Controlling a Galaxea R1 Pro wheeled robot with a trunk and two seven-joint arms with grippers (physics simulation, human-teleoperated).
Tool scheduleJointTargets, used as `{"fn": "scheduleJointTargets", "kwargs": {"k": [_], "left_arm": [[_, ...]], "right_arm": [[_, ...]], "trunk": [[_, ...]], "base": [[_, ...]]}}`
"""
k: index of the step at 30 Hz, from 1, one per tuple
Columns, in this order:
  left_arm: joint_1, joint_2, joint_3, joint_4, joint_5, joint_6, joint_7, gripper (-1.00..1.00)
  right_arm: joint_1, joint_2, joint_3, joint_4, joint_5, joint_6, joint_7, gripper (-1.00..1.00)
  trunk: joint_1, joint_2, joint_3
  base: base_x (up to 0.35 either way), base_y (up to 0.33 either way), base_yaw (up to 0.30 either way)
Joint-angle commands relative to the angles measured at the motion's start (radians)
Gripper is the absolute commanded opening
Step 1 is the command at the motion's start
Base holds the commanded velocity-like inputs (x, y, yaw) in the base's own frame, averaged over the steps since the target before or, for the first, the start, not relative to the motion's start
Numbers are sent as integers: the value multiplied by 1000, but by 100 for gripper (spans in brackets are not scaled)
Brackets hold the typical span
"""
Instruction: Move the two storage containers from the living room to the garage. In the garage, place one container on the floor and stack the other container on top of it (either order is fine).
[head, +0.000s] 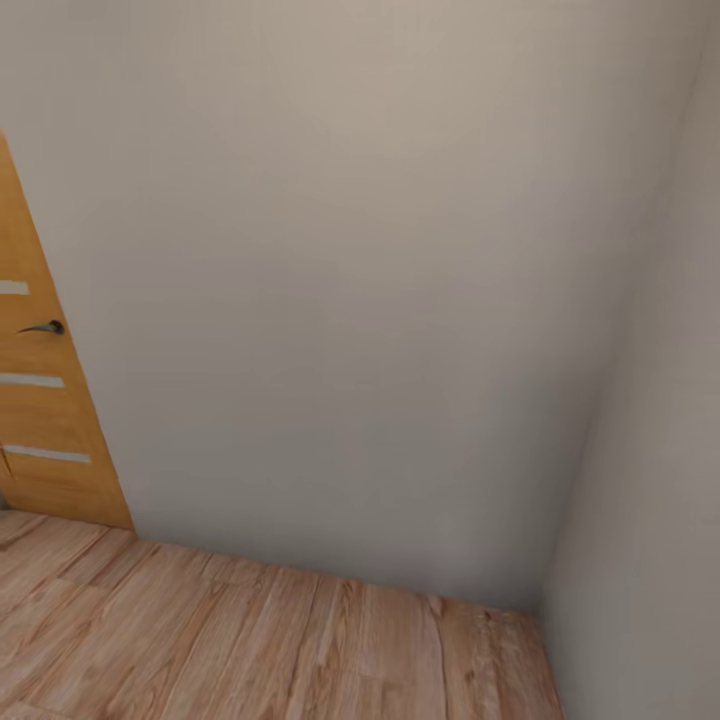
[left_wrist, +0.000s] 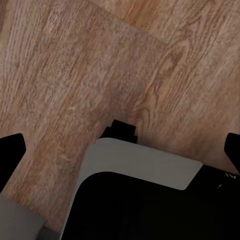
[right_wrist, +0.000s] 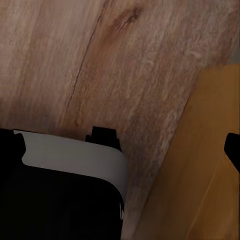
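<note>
Walls fill most of what we see from the head camera: a pale grey wall (head: 350, 300) runs across the middle, and a second pale wall (head: 650, 500) meets it in a corner at about 4 o'clock. At 9 o'clock stands a tan door (head: 40, 400) with three pale glass slats and a dark lever handle (head: 45, 327). Light wood-plank floor (head: 250, 640) spreads along the bottom, from 6 to 8 o'clock, and meets the foot of both walls.

In the left wrist view we look down on the same kind of wood planks (left_wrist: 100, 65). Part of our own body, grey-edged and black (left_wrist: 140, 195), sits low in that picture, and dark tips of the left hand (left_wrist: 120, 150) show at the two side edges, one finger (left_wrist: 11, 155) at 9 o'clock and the other at 3 o'clock; they stand wide apart with nothing between them.

In the right wrist view we again see wood planks (right_wrist: 75, 60) and our grey-and-black body (right_wrist: 60, 185). A tan, smooth surface (right_wrist: 200, 165) fills the 4 o'clock part; we cannot tell what it belongs to. Two dark tips (right_wrist: 232, 150) of the right hand (right_wrist: 120, 150) show, at 9 o'clock and 3 o'clock, wide apart, so that hand stands open.

Neither storage container can be placed from these pictures; the wood-plank floor under us is not the garage's dark grey floor.
</note>
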Motion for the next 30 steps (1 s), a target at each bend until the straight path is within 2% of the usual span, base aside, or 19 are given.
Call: {"fn": "scheduleJointTargets", "kwargs": {"k": [1,7,25,30], "left_arm": [[-1,-1,-5,1,7,-4,3,100],[-1,0,-5,1,6,-4,3,100],[-1,-2,-5,1,7,-4,3,100],[-1,0,-5,1,7,-2,3,100]], "right_arm": [[-1,0,9,3,-10,-7,-1,100],[-1,0,9,3,-10,-7,-1,100],[-1,1,9,3,-7,-7,-2,100],[-1,1,9,3,-7,-7,-2,100]], "trunk": [[1,-1,-1],[1,-1,-1],[1,-1,-1],[1,-1,-1]], "base": [[315,0,269],[183,0,270],[5,0,270],[237,0,270]]}}
